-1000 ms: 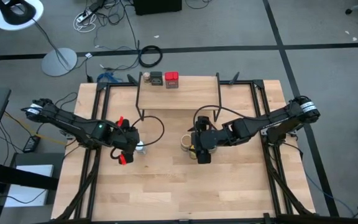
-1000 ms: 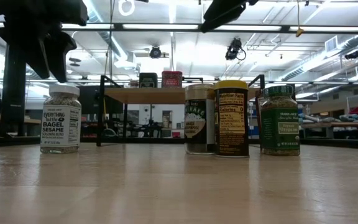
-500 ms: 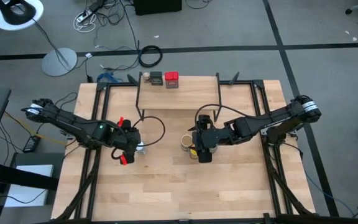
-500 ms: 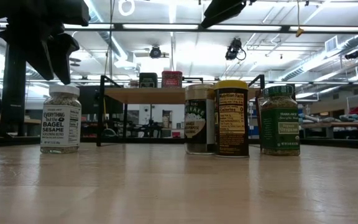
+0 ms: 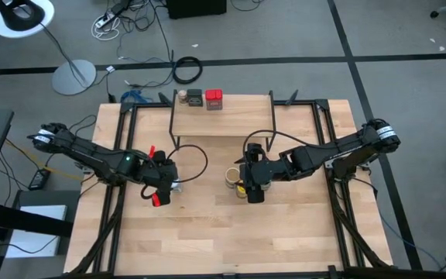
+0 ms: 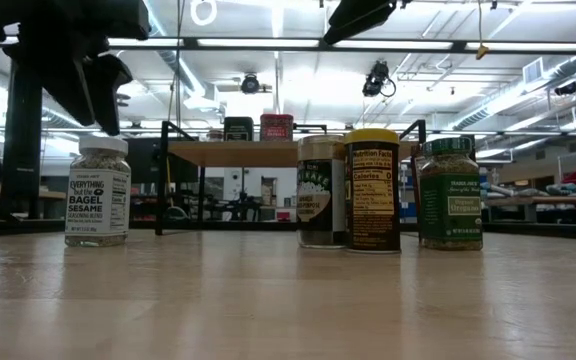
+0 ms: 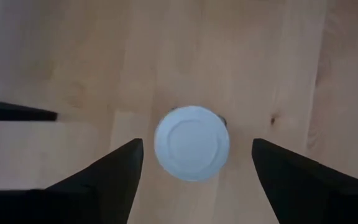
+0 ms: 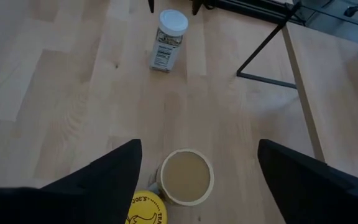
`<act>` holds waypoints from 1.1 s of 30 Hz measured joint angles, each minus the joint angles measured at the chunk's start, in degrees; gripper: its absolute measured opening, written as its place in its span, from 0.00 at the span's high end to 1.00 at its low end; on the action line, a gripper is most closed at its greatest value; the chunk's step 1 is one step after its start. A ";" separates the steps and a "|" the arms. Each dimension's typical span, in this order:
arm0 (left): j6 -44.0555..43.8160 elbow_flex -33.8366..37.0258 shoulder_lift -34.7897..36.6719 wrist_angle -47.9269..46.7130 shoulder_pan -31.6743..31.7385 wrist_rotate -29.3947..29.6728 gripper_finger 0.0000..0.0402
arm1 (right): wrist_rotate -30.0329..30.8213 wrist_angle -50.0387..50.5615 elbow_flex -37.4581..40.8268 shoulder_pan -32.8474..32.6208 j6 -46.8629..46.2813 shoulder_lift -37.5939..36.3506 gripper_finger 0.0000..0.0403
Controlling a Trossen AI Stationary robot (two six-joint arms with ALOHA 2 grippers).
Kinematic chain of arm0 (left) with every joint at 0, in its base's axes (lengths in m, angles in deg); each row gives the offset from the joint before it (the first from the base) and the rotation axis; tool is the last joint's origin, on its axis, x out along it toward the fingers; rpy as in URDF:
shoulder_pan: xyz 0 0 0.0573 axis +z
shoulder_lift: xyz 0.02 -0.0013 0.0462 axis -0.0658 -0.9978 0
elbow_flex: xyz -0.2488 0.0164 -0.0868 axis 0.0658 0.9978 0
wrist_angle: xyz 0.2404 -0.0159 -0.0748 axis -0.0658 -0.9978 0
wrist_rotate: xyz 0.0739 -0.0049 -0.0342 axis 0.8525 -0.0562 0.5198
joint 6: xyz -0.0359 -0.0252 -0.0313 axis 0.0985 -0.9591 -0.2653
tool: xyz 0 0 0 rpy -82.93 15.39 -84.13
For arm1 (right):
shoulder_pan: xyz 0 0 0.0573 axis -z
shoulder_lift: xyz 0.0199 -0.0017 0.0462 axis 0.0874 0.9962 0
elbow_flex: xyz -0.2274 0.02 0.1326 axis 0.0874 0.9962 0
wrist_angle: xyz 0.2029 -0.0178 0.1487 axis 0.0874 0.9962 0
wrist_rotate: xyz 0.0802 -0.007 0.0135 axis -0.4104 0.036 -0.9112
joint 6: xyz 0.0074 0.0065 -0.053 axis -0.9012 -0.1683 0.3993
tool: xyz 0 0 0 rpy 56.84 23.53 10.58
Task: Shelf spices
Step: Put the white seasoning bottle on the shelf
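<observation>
Fingers (image 7: 114, 171) on my left gripper (image 7: 194, 171) stand wide, straddling the white-lidded jar (image 7: 191, 143) on the desk (image 5: 207, 232); in the last second that arm crept in over it, so a grab looks close. My right gripper (image 8: 197, 171) hangs spread over the tan-capped jar (image 8: 187, 175), narrowing slightly. Three tins (image 5: 200, 98) sit on the shelf (image 5: 223, 120).
</observation>
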 joint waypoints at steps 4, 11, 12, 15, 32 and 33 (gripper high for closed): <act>-1.03 0.00 -2.02 -0.59 0.01 -0.36 0.24 | -0.08 0.02 0.00 -0.11 0.00 0.00 0.22; -0.96 0.02 -4.07 -1.63 0.24 0.05 0.24 | -0.50 0.04 0.00 -0.11 -0.08 0.00 0.22; -0.96 0.02 -4.21 -2.16 0.41 0.27 0.24 | -0.57 0.04 0.00 -0.10 -0.15 0.00 0.22; -0.98 0.02 -4.50 -4.21 1.26 0.81 0.24 | -0.57 0.04 0.00 -0.09 -0.15 0.00 0.22; 3.51 -0.02 -5.88 1.24 2.61 -4.13 0.24 | -0.61 0.00 -0.02 -0.09 -0.52 0.02 0.24; 3.69 -0.02 -6.38 1.27 2.63 -4.19 0.24 | -0.61 -0.02 0.00 -0.09 -0.52 0.02 0.24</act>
